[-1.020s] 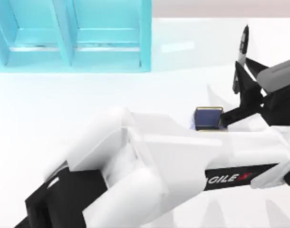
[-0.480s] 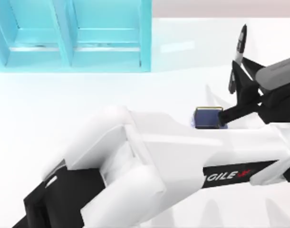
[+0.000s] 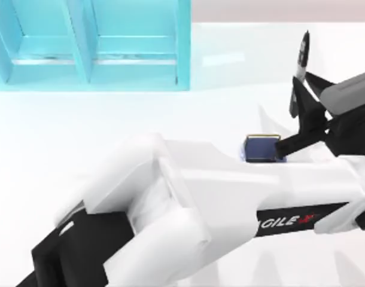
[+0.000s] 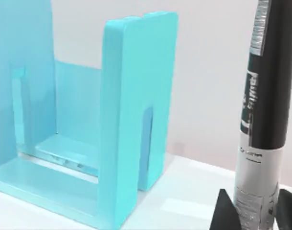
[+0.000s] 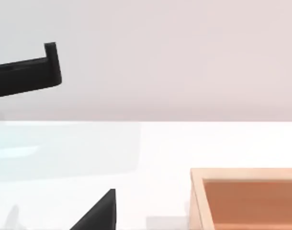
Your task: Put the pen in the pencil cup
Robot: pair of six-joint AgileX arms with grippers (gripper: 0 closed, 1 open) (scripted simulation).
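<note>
Top view, both wrist views: pen (image 3: 302, 55) clamped in left gripper (image 3: 297, 106), outside the pencil cup (image 3: 263, 147).

Nearest, left arm's white link crosses the table (image 3: 51, 131) from lower left to right; its black band reads "GILEX" in white, first letter cut off, with a red mark. Blue gold-rimmed cup stands just past the arm. Pen is upright above the table, right of and beyond the cup; its silver-and-black label print is illegible. Turquoise shelf (image 3: 93, 48) farthest, top left. Right gripper (image 5: 79, 139): fingers spread, nothing between them, near a wooden box (image 5: 246, 196).
</note>
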